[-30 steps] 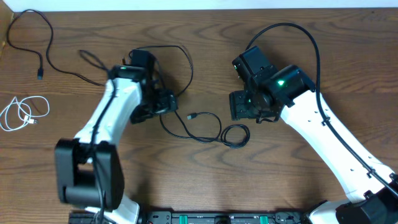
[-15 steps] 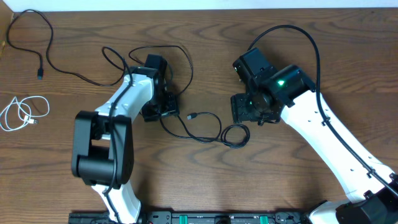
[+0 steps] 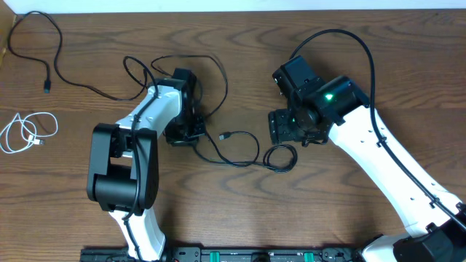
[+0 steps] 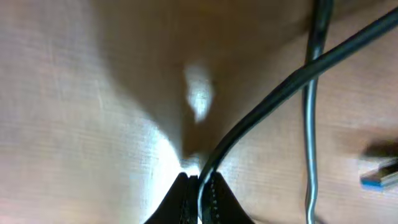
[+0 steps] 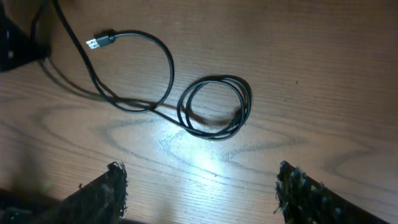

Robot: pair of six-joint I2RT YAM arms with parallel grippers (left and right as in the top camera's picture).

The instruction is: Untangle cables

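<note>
At the left wrist, left pincer (image 4: 198,185) clamps a black cable (image 4: 273,96), hidden overhead; right pincer (image 5: 202,182) gapes empty.

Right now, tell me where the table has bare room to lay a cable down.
Bare table: bottom left, between the white cable and the left arm; front centre, below the coil; top right, past the right arm. Crowded: the middle, where black cable loops by the left gripper.
</note>
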